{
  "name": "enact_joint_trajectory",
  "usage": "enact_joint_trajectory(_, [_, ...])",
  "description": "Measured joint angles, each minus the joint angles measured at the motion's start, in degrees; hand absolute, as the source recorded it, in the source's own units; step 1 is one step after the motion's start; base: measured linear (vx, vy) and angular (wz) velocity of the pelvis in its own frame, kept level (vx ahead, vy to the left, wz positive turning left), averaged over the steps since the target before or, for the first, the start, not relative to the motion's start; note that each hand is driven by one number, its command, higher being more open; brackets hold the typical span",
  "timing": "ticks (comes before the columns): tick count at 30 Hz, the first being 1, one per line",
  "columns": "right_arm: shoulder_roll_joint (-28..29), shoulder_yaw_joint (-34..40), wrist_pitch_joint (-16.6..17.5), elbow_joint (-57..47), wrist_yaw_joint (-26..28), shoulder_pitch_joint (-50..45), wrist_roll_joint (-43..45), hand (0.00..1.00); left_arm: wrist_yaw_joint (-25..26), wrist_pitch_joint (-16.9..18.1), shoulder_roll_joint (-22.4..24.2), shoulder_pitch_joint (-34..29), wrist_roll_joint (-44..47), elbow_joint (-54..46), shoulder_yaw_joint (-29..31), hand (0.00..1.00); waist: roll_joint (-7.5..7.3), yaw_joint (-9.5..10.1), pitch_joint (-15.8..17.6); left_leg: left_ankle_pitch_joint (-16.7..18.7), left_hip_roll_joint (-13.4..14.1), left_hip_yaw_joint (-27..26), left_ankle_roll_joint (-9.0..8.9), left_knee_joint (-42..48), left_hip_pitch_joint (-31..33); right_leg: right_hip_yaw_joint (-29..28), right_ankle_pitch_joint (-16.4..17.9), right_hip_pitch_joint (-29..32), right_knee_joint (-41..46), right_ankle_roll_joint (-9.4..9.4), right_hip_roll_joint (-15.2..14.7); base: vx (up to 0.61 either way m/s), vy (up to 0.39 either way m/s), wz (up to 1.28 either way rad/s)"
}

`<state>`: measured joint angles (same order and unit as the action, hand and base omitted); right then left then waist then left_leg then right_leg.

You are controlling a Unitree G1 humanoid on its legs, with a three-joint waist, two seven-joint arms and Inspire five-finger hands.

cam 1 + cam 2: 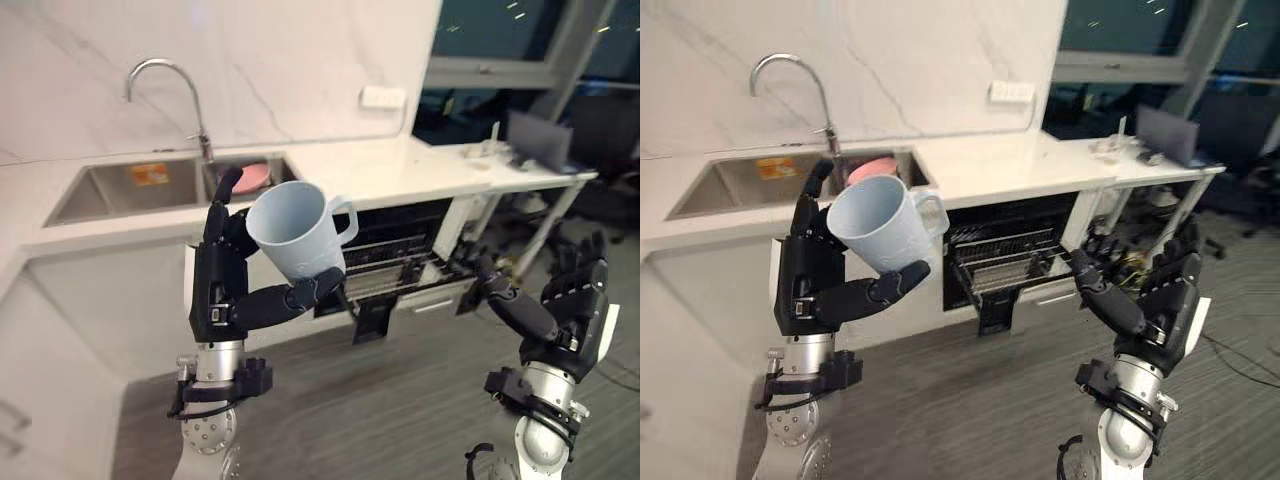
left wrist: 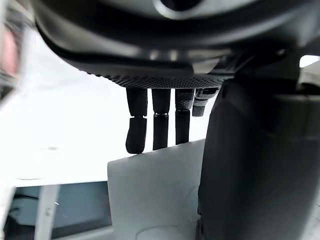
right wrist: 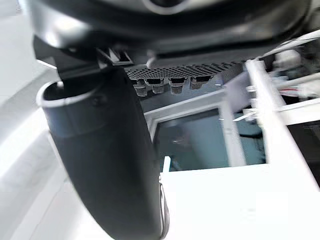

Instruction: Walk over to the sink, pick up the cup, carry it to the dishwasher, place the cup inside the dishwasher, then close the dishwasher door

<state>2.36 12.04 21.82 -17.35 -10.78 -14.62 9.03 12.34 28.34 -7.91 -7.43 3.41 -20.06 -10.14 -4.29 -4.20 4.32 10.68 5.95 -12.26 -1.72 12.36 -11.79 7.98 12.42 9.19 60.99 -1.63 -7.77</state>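
Two basins are sitting side by side in the sink (image 1: 120, 192) at the far left, sunk into the white desk (image 1: 385, 165). An orange thing (image 1: 150, 174) is lying in the left basin and something pink (image 1: 253, 177) in the right one, with the curved tap (image 1: 165, 72) rising behind them.

Just right of the sink and nearer to me, I am holding my left hand (image 1: 222, 292) up in the air, closed on the pale blue cup (image 1: 295, 235). My thumb (image 1: 312, 291) is pressing under the cup's base end while my fingers (image 2: 161, 131) are reaching up behind its wall to the rim. The cup is tilting, its mouth facing up and to the left, its handle sticking out to the right. It is touching nothing but my hand, well clear of the desk.

Behind the cup and to the right, under the desk, the dishwasher (image 1: 400, 222) is standing open, its wire rack (image 1: 392, 262) drawn out toward me. A white socket (image 1: 383, 97) is showing on the wall above.

Farther right and near, my right hand (image 1: 1155, 298) is hanging empty, fingers spread and relaxed, thumb pointing left toward the rack but apart from it.
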Motion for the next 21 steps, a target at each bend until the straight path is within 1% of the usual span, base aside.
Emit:
enact_joint_trajectory(1, [-0.4, 0.0, 0.0, -0.1, 1.2, 0.1, -0.3, 1.0, 0.3, -0.1, -0.1, 1.0, 0.0, 0.6, 0.7, 0.0, 0.43, -0.33, 0.2, 0.1, 0.7, -0.8, 0.06, -0.3, -0.5, 2.1, 1.8, 2.9, -4.7, 0.62, 1.0, 0.29, 0.07, -0.39])
enact_joint_trajectory(2, [-0.8, 0.0, -0.1, -0.1, 2.2, 0.3, -0.2, 1.0, 0.3, -0.3, -0.2, 1.5, 0.0, 0.8, 1.2, 0.0, 0.5, -0.69, 0.2, 0.4, 0.8, -1.3, 0.14, -0.2, -0.8, 4.3, 1.7, 4.0, -10.1, 0.8, 1.7, 0.26, 0.039, -0.36])
enact_joint_trajectory(3, [-1.9, 0.0, -0.2, -0.3, 3.7, 0.8, -0.2, 1.0, 0.4, -0.5, -0.3, 1.9, 0.1, 0.8, 2.2, 0.0, 0.38, -1.26, 0.2, 2.1, 0.4, -2.0, -0.51, -0.2, -1.7, 8.8, -1.6, 4.5, -24.2, 0.84, 2.6, 0.37, 0.028, -0.51])
enact_joint_trajectory(4, [-3.8, 0.1, -0.4, -1.0, 5.6, 1.3, -0.2, 1.0, 0.4, -0.6, -0.6, 2.2, 0.3, 1.1, 2.9, 0.0, -0.42, -1.24, 0.0, 5.5, -1.2, -2.7, -2.09, 0.4, -3.5, 13.9, -6.3, 3.4, -34.9, -5.93, 2.9, 0.4, 0.025, -0.65])
enact_joint_trajectory(5, [-5.6, 0.2, -0.4, -0.6, 6.3, 1.8, -0.2, 1.0, 0.4, -0.5, 0.4, 2.2, 0.4, 2.2, 3.0, 0.0, 1.83, -0.98, 0.4, 7.0, -0.2, -3.2, -2.38, 1.1, -4.0, 14.7, -5.9, 2.3, -35.9, -6.24, 3.7, 0.46, 0.077, -0.72])
enact_joint_trajectory(6, [-7.7, 0.2, -1.4, -0.2, 8.0, 1.9, 0.2, 1.0, 0.4, -2.0, 0.9, 2.5, 0.3, 4.1, 2.9, 0.0, 4.18, -1.13, 0.5, 7.9, 0.6, -2.8, -1.68, 2.3, -3.5, 13.7, -6.5, 1.6, -37.6, -6.22, 5.4, 0.38, 0.108, -0.68])
enact_joint_trajectory(7, [-9.0, 0.3, -2.5, 0.5, 9.5, 2.5, 0.6, 1.0, 0.2, -3.0, 1.1, 3.1, -0.2, 5.5, 2.5, 0.0, 5.04, -1.31, 1.1, 7.8, -0.1, -2.0, -1.53, 0.5, -4.0, 12.5, -6.5, 1.9, -37.6, -6.2, 6.0, 0.31, 0.112, -0.58])
enact_joint_trajectory(9, [-9.2, 1.0, -3.6, 1.1, 10.9, 3.4, 1.0, 1.0, 0.1, -4.0, 1.2, 4.5, -1.2, 7.6, 1.7, 0.0, 5.29, -1.26, 2.1, 7.4, -0.3, -1.9, -0.76, -1.3, -5.4, 11.7, -6.4, 2.3, -36.5, -6.26, 6.9, 0.11, 0.059, -0.47])
enact_joint_trajectory(10, [-9.3, 1.1, -4.0, 1.0, 11.6, 3.6, 1.7, 1.0, 0.1, -4.3, 1.3, 4.6, -1.8, 8.3, 1.6, 0.0, 5.27, -1.35, 2.3, 7.3, -0.3, -1.9, -0.77, -1.8, -6.0, 11.5, -5.7, 2.4, -35.7, -6.22, 7.0, 0.07, 0.03, -0.41])
enact_joint_trajectory(11, [-9.3, 1.1, -4.3, 0.6, 12.2, 3.7, 2.8, 1.0, 0.3, -4.3, 1.2, 4.6, -2.8, 9.3, 1.5, 0.0, 4.78, -1.36, 2.3, 7.3, -0.6, -2.1, -0.81, -0.2, -6.3, 10.9, -3.9, 2.3, -35.2, -5.21, 6.5, 0.03, 0.002, -0.27])
enact_joint_trajectory(12, [-9.2, 1.1, -4.4, 0.6, 12.5, 3.8, 3.0, 1.0, 0.5, -4.5, 1.1, 4.4, -3.0, 9.6, 1.3, 0.0, 4.51, -1.38, 2.5, 7.4, -0.8, -2.1, -0.74, 2.2, -5.7, 10.6, -3.3, 2.0, -34.9, -4.82, 6.2, 0.02, -0.013, -0.16])
enact_joint_trajectory(13, [-9.2, 1.1, -4.9, 0.5, 13.0, 3.8, 3.8, 1.0, 1.0, -4.7, 0.8, 3.7, -3.5, 9.7, 0.8, 0.0, 4.27, -1.48, 2.5, 7.4, -0.5, -2.4, -0.7, 8.8, -3.3, 10.4, -2.5, 0.8, -35.6, -4.19, 5.8, 0.0, 0.0, 0.0])
enact_joint_trajectory(14, [-9.7, 1.6, -5.6, 0.1, 14.2, 3.8, 6.4, 1.0, 1.3, -4.7, 1.3, 3.2, -3.6, 9.7, -0.4, 0.0, 5.44, -1.29, 3.0, 5.0, 2.5, -2.4, 1.22, 24.6, 3.5, 11.3, -2.6, -2.5, -40.6, -2.99, 7.2, 0.02, -0.035, 0.05])
enact_joint_trajectory(15, [-10.0, 1.7, -5.9, 0.0, 14.7, 3.9, 7.2, 1.0, 1.4, -4.6, 2.1, 2.8, -3.8, 9.7, -0.8, 0.0, 7.58, -1.03, 2.8, 2.2, 5.5, -2.0, 1.97, 30.8, 6.8, 11.8, -2.5, -5.2, -43.5, -2.73, 9.1, 0.17, -0.018, 0.0])
enact_joint_trajectory(16, [-10.5, 1.6, -6.1, -1.0, 15.5, 4.3, 8.0, 1.0, 1.5, -4.1, 2.9, 2.5, -4.3, 9.3, -0.9, 0.0, 8.75, -0.45, 3.5, -2.7, 9.1, -2.5, 1.79, 41.2, 11.8, 12.4, 0.1, -6.1, -40.6, -2.81, 9.2, 0.28, 0.037, -0.14])
enact_joint_trajectory(17, [-11.2, 1.6, -6.1, -2.0, 18.0, 4.7, 9.7, 1.0, 1.6, -2.8, 3.0, 1.6, -5.1, 9.5, -1.1, 0.0, 7.79, 0.43, 4.2, 0.6, 10.0, -2.0, 0.56, 46.5, 16.3, 11.6, -0.9, -8.5, -41.7, -3.0, 8.0, 0.27, 0.065, -0.19])
enact_joint_trajectory(18, [-11.5, 1.5, -6.1, -2.0, 18.8, 4.8, 10.2, 1.0, 1.6, -2.8, 3.1, 0.9, -5.2, 9.6, -1.1, 0.0, 7.93, 0.59, 4.2, 2.1, 10.0, -1.9, 0.87, 44.9, 17.4, 11.4, -0.9, -9.2, -42.2, -3.04, 8.0, 0.21, 0.068, -0.29])
enact_joint_trajectory(19, [-11.8, 1.0, -6.2, -2.2, 20.0, 5.3, 11.4, 1.0, 1.6, -2.7, 3.1, -0.3, -5.7, 9.7, -1.1, 0.0, 7.65, 1.25, 4.1, 4.7, 9.6, -2.6, 1.64, 38.0, 18.9, 10.2, -0.9, -9.7, -43.1, -3.02, 7.5, 0.19, 0.044, -0.47])
enact_joint_trajectory(20, [-12.1, 0.9, -6.4, -2.4, 21.0, 6.1, 12.5, 1.0, 2.0, -2.7, 3.1, -1.0, -6.0, 9.9, -1.1, 0.0, 7.38, 2.01, 4.1, 5.7, 8.3, -2.2, 1.49, 28.1, 19.4, 8.4, -1.2, -9.8, -43.9, -2.52, 6.6, 0.21, 0.039, -0.55])
enact_joint_trajectory(21, [-12.4, 0.9, -6.7, -2.4, 21.6, 6.8, 13.4, 1.0, 2.5, -2.7, 3.1, -1.3, -6.2, 10.1, -1.1, 0.0, 7.22, 2.01, 4.1, 5.4, 7.5, -1.4, 1.13, 22.6, 19.5, 7.6, -1.4, -10.1, -44.2, -2.1, 6.2, 0.23, 0.06, -0.64])
